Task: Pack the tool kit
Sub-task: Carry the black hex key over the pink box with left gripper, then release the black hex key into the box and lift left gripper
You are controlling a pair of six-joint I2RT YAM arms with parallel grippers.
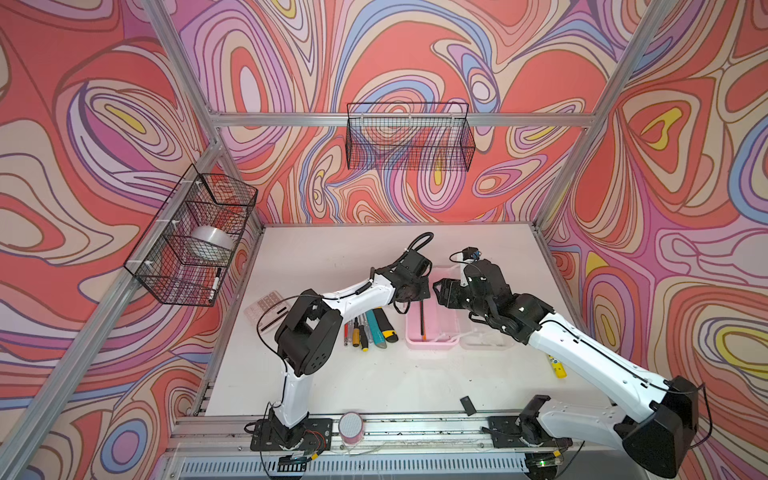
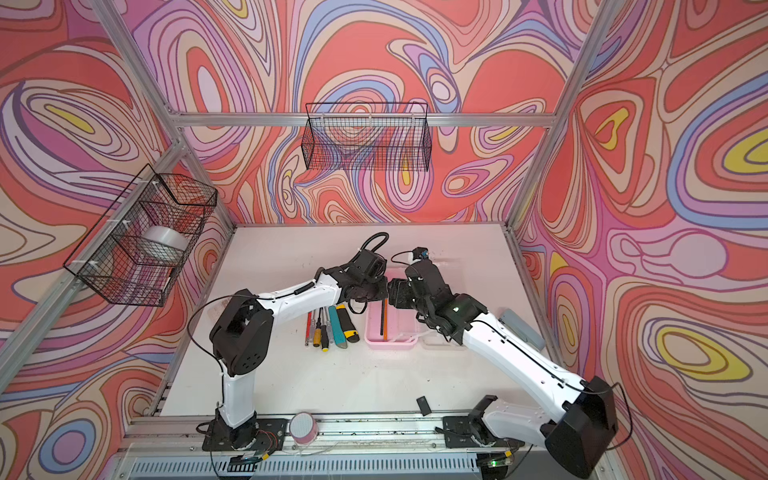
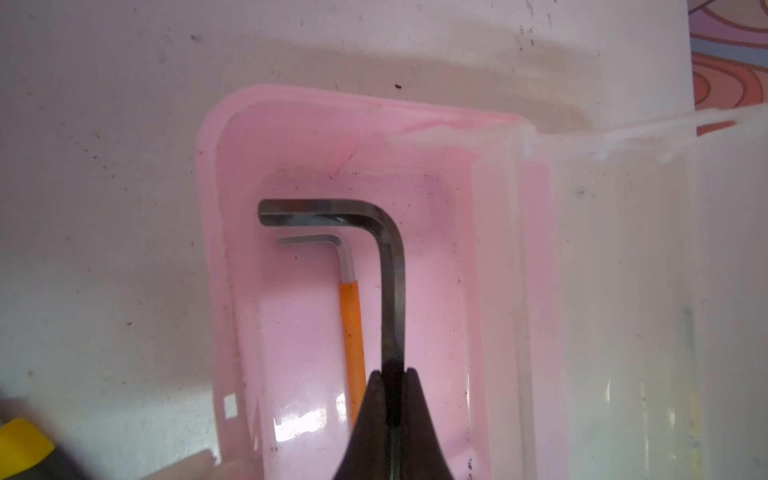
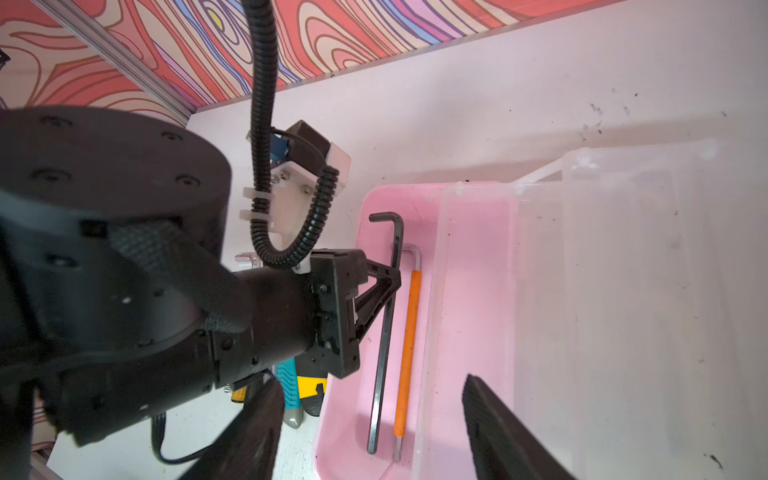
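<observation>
Clamping black hex key [image 3: 392, 291] inside pink box [image 3: 436, 291] — left fingers [image 3: 374, 415]; right fingers [image 4: 498, 428] spread, seemingly empty.

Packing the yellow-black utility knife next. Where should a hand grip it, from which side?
Probably mid-body on the yellow-black knife, pinched across its narrow width from straight above: it lies flat on the table. The teal knife lies close alongside, leaving a finger little room.

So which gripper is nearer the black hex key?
Left. The left gripper is shut on the black hex key inside the pink box; the right gripper hangs open above, clear of it.
</observation>
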